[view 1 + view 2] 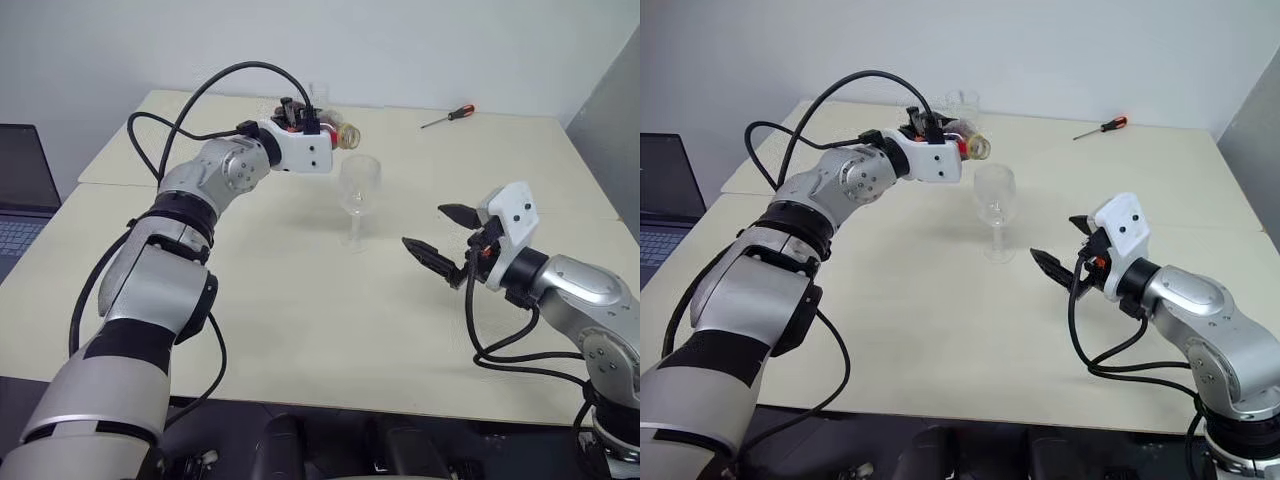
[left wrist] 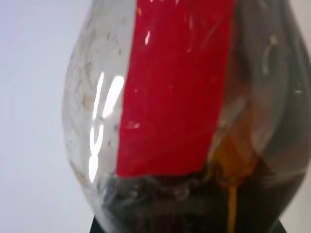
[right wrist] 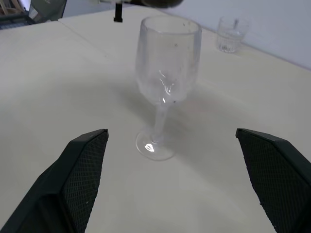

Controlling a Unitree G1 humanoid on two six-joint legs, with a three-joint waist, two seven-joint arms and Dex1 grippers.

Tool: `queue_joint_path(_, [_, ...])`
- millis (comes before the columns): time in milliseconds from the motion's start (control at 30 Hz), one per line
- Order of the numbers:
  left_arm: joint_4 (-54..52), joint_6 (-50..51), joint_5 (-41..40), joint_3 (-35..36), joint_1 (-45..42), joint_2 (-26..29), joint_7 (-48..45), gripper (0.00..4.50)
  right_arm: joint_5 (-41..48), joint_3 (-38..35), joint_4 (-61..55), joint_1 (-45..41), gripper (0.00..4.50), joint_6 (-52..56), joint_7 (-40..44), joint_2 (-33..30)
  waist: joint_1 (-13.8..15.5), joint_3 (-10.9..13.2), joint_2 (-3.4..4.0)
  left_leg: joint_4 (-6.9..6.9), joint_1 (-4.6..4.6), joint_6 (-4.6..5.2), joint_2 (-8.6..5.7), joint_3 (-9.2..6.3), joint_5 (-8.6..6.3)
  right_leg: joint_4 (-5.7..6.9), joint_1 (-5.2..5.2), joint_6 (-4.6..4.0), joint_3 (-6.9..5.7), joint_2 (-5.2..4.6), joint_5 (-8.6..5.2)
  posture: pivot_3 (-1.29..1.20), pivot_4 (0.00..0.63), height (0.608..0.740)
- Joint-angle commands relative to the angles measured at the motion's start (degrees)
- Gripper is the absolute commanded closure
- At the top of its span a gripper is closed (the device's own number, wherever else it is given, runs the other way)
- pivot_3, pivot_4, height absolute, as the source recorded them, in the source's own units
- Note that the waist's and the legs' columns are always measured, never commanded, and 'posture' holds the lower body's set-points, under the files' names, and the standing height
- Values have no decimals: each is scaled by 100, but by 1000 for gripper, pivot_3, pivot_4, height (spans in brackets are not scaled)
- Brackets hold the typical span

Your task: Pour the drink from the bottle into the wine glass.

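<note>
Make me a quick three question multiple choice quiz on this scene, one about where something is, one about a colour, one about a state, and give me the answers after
1. Where does the screwdriver lie?
A. at the table's far side, beyond the wine glass
B. beside the wine glass's foot
C. in the right gripper

2. What colour is the bottle's label?
A. blue
B. red
C. green

3. How does the right gripper stand?
A. shut on the wine glass's stem
B. shut on nothing
C. open, holding nothing

Answers:
1. A: it rests far back on the table, past the wine glass.
2. B: the left wrist view shows a red band on the bottle.
3. C: its fingers are spread apart, short of the glass.
</note>
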Motion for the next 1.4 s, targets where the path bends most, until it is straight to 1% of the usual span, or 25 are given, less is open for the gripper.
queue_joint_path(33, [-57,-59,84,-41,-331,36,249,3547,164,-216,-303,-175,0,-44,-105,14,1,0,0,0,0,0,0,0,0,0,0,-1,-1,0,1,0,150,740])
queue_joint_path(300, [46,7,355,-277,-495,-18,531,3548,446,-377,-431,-87,0,-44,-174,-47,40,0,0,3,-2,0,-3,2,0,-2,1,-1,0,-4,1,0,150,740])
queue_joint_path(667, [130,167,692,-556,-700,-68,956,3600,604,-448,-458,34,0,-35,-176,-240,42,0,0,5,-1,0,-3,1,0,3,2,-2,0,-4,1,0,150,740])
queue_joint_path(1400, [182,214,742,-648,-802,-92,977,3601,692,-621,-454,296,0,-97,-246,-441,46,0,0,9,1,-1,-4,0,1,10,3,-2,1,-4,1,0,150,740])
